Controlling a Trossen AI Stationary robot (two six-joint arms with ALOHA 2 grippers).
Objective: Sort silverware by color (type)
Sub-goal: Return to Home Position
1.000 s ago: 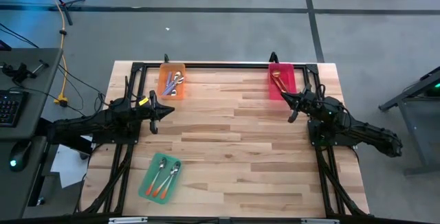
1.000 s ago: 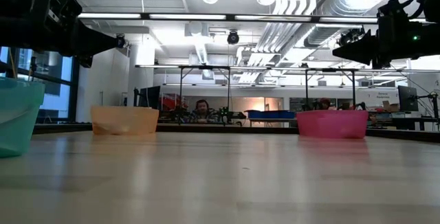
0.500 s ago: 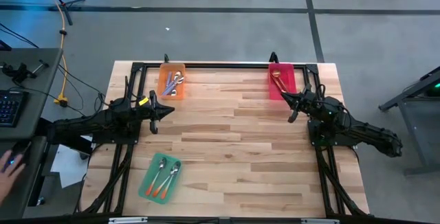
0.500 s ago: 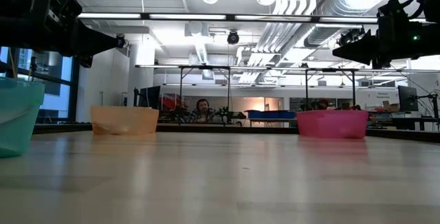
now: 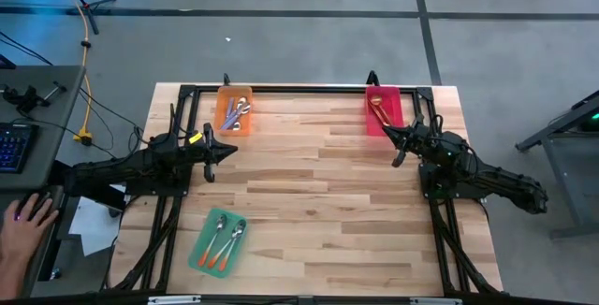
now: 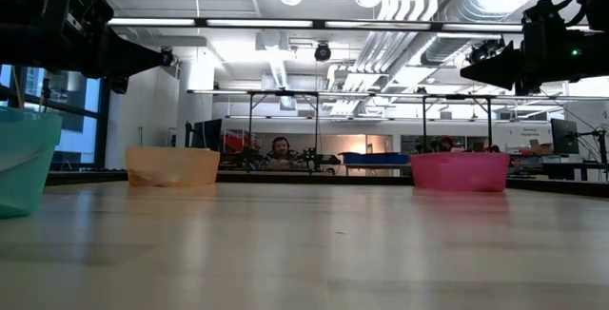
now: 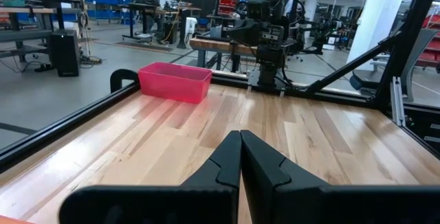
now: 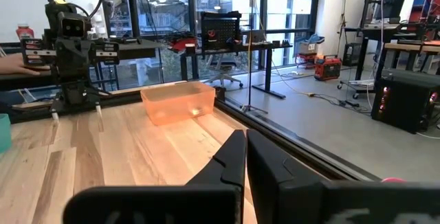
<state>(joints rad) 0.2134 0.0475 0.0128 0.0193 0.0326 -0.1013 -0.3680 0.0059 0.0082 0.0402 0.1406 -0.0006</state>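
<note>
Purple-blue-handled spoons (image 5: 236,112) lie in the orange tray (image 5: 222,118) at the table's far left. Gold spoons (image 5: 379,110) lie in the pink tray (image 5: 394,113) at the far right. Orange-red-handled spoons (image 5: 223,241) lie in the green tray (image 5: 200,251) at the near left. My left gripper (image 5: 234,151) hovers shut at the table's left, between the orange and green trays; its shut fingers (image 7: 240,157) show in the left wrist view. My right gripper (image 5: 386,131) hovers shut just near of the pink tray, its fingers (image 8: 245,155) together. Both hold nothing.
A black frame (image 5: 299,88) runs along the table's edges. The wooden tabletop (image 5: 318,193) between the arms is bare. A person's hand (image 5: 23,221) rests on a mouse at a desk left of the table. People sit in the room beyond, in the low view.
Both arms have kept still. Beside the table, a person's hand has come in at the desk on the left and settled on the mouse.
</note>
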